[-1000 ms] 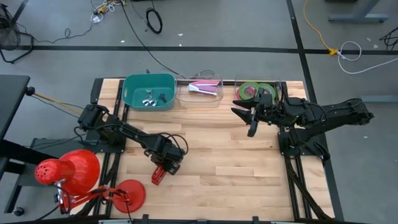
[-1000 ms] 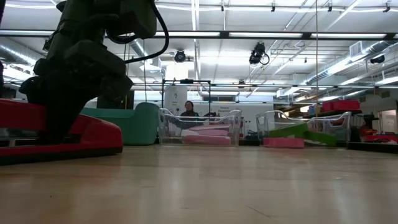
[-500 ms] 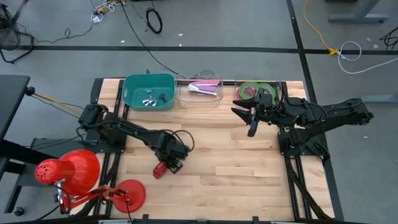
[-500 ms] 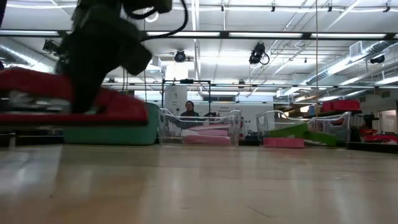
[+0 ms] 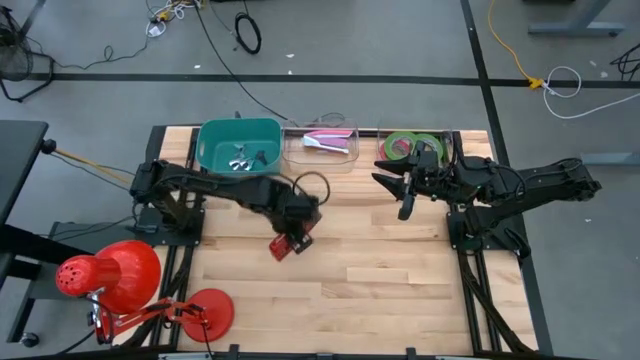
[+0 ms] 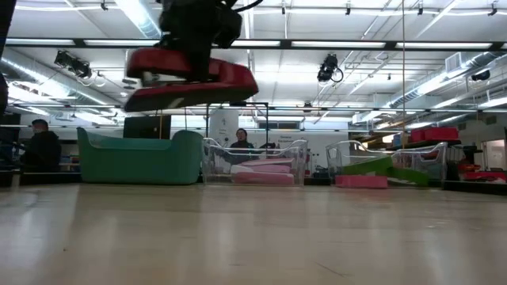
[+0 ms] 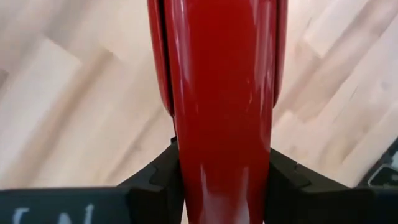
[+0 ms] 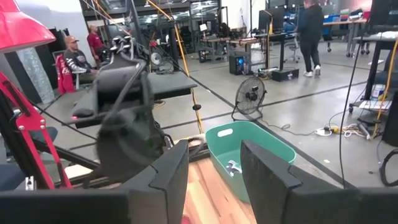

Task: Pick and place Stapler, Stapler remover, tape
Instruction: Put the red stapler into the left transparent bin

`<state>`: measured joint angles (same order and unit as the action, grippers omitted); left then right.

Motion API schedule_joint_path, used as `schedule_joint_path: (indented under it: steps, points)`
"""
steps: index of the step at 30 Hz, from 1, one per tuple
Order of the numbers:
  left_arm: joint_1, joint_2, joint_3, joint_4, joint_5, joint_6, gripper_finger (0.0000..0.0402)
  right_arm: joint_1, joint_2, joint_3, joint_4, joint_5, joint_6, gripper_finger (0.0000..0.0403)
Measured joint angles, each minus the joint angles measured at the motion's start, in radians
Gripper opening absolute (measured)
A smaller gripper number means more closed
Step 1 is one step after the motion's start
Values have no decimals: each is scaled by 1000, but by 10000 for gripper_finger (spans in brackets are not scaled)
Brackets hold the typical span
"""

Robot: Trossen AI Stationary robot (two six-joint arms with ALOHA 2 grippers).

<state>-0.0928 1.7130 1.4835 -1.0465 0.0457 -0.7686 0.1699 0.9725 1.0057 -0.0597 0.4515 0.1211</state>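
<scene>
High view: the red stapler is clamped in the left gripper; it should be kept level toward the clear bin. The right gripper is held parted.

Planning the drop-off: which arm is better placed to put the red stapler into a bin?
Left. Its pincer is shut on the red stapler, lifted clear of the table. The right pincer hangs open and empty by the tape bin.
</scene>
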Motion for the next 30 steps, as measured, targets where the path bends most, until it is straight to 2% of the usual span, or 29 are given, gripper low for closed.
schedule_joint_path:
  steps: [17,30]
  points:
    - [293,0,173,23,-32,354,152,0,-96,0,-12,3,-55,146]
    - [483,0,188,66,3,526,152,0,-97,0,-26,4,-68,146]
